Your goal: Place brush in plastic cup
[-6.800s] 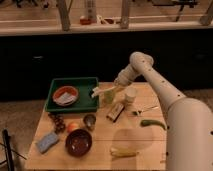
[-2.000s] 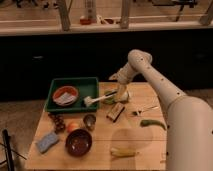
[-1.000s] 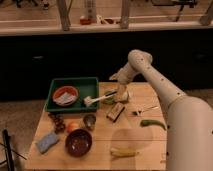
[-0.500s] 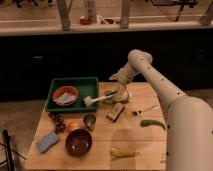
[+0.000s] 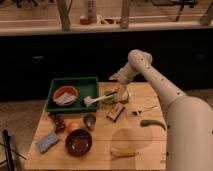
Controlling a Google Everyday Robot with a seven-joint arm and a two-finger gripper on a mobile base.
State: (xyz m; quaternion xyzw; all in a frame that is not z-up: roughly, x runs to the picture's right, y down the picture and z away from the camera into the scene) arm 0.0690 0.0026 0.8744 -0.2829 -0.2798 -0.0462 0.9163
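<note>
The brush (image 5: 98, 98) lies slanted, its white bristle head over the right edge of the green tray (image 5: 71, 83) and its pale handle running up and right. The handle's right end meets the plastic cup (image 5: 114, 98), a yellow-green tumbler that looks tipped toward the left on the table. I cannot tell whether the handle is inside the cup. My gripper (image 5: 120, 90) is low over the cup and the handle's end, at the tip of the white arm that reaches in from the right.
The tray holds an orange bowl (image 5: 65, 95) with a white cloth. On the wooden table are a small metal cup (image 5: 89, 120), a dark red bowl (image 5: 79, 141), a blue sponge (image 5: 47, 141), a brown block (image 5: 116, 111), a fork (image 5: 142, 109), a green pepper (image 5: 152, 123) and a banana (image 5: 122, 152).
Since 6.8 s ago the cup has gone from upright to tipped left, and the gripper with the brush has dropped lower. Nothing has visibly moved in the last two seconds.
</note>
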